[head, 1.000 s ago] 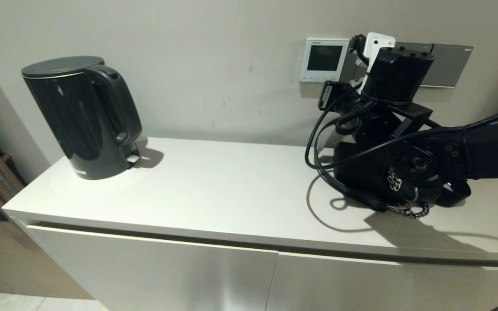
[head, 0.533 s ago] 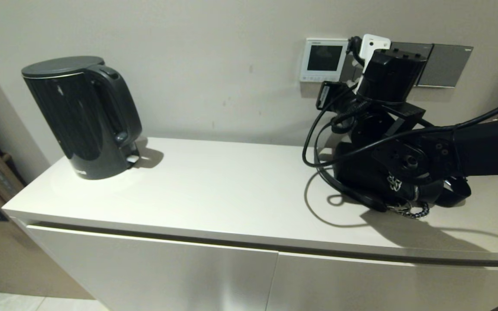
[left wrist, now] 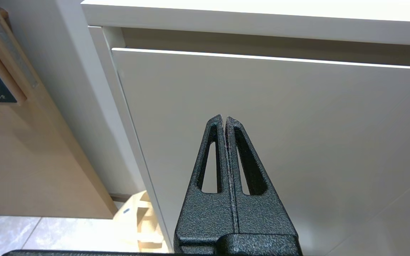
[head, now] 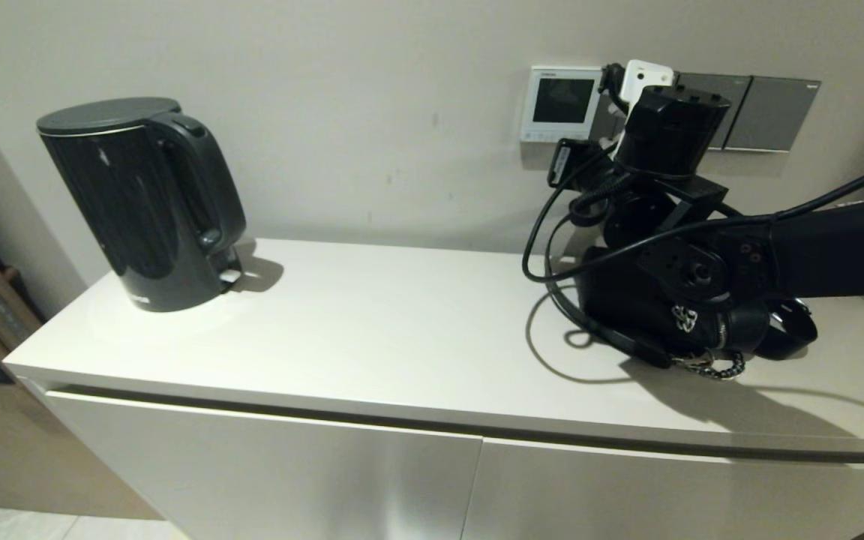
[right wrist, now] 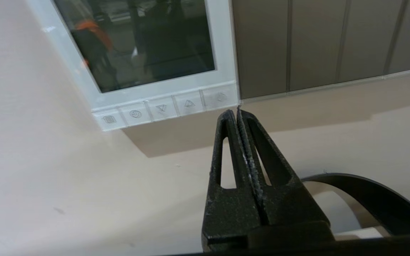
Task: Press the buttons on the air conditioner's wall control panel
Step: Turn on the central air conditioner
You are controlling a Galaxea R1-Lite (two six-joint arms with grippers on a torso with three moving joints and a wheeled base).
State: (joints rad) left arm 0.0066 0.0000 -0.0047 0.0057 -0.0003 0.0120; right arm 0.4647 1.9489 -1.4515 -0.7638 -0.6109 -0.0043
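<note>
The panel [head: 562,103] is fixed to the wall above the right part of the table [head: 372,330], its white frame around a dark, unlit screen. In the right wrist view the panel [right wrist: 144,53] shows dim reflections in its glass, and along its bottom edge runs the row of buttons [right wrist: 166,107]: five small white keys, with a list mark, a clock mark, a down triangle, an up triangle and a power mark. Just beside the panel, on its right, lie grey switch plates [head: 769,112], and their edge touches the panel's frame [right wrist: 297,46].

The right tool [right wrist: 234,113] is pressed fully together and holds nothing. Its tips sit just under the panel's lower right corner, nearest the power key; whether they touch it cannot be told. From the head view the right tool itself is hidden behind the black wrist, which is raised to the wall just right of the panel, and a white plug [head: 646,77] shows above it.

The left tool [left wrist: 224,121] is also closed tight and empty, parked low in front of the table's pale front [left wrist: 279,142].

A black kettle [head: 143,202] stands well apart at the table's left end.
</note>
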